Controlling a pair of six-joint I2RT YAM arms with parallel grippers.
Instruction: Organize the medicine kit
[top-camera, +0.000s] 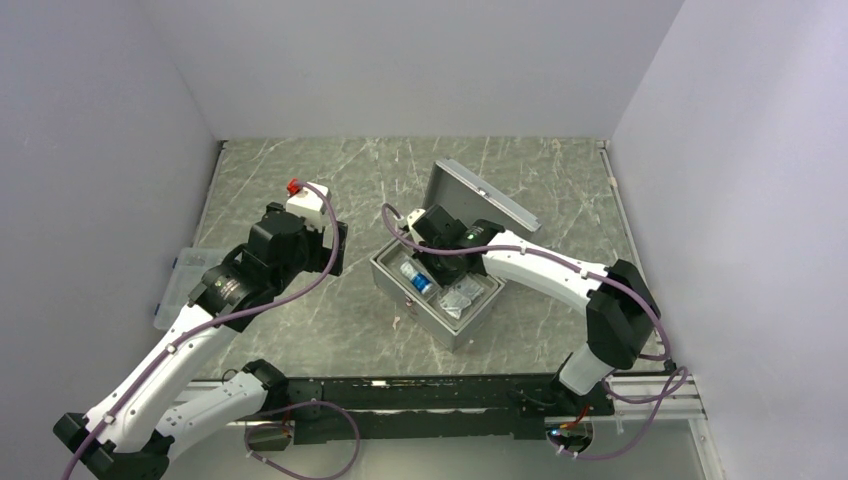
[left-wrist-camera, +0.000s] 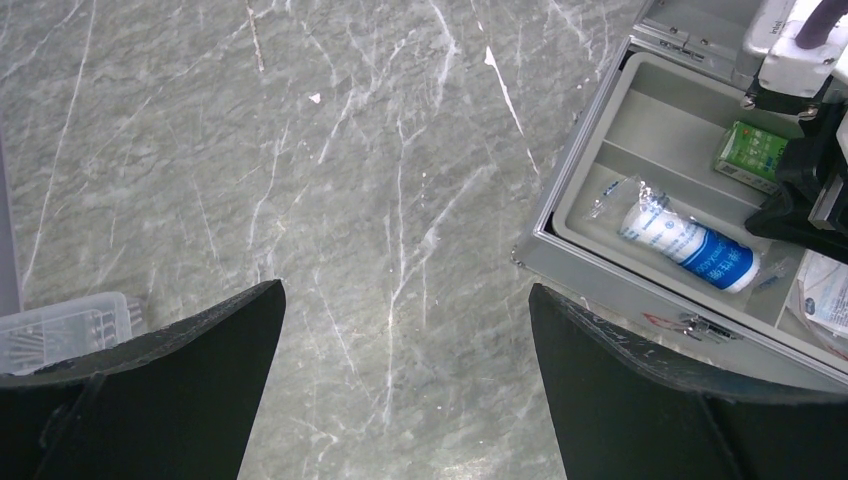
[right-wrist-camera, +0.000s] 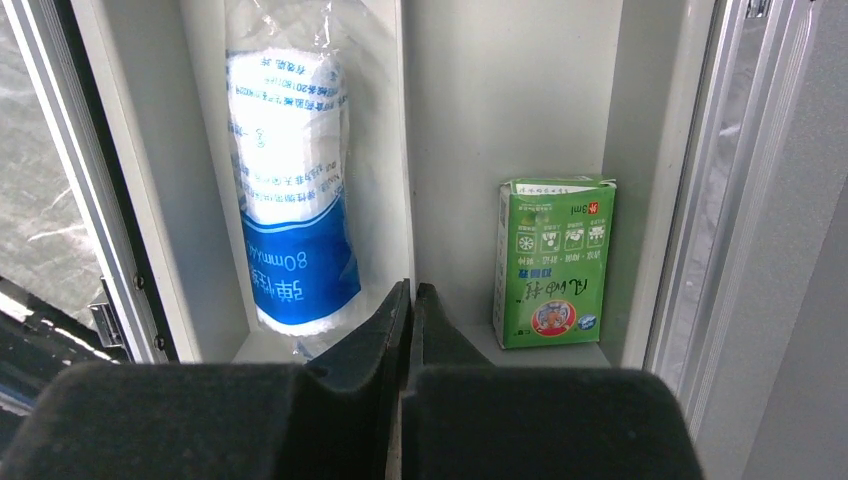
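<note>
The medicine kit (top-camera: 448, 335) stands mid-table with its lid (top-camera: 480, 195) raised; the left wrist view has it at the right edge (left-wrist-camera: 610, 275). Its grey inner tray holds a blue-and-white bandage roll (right-wrist-camera: 290, 200) (left-wrist-camera: 690, 245) (top-camera: 415, 278) in one slot and a small green box (right-wrist-camera: 553, 265) (left-wrist-camera: 752, 152) in the adjoining slot. Clear packets (top-camera: 462, 295) lie in the tray's near part. My right gripper (right-wrist-camera: 411, 290) (top-camera: 440, 265) is shut and empty, low over the divider between roll and box. My left gripper (left-wrist-camera: 405, 300) (top-camera: 338, 245) hangs wide open over bare table left of the kit.
A clear plastic box (top-camera: 180, 285) (left-wrist-camera: 60, 330) sits at the table's left edge, beside the left arm. A tiny white scrap (left-wrist-camera: 314, 98) lies on the marble top. Grey walls close in the table on three sides.
</note>
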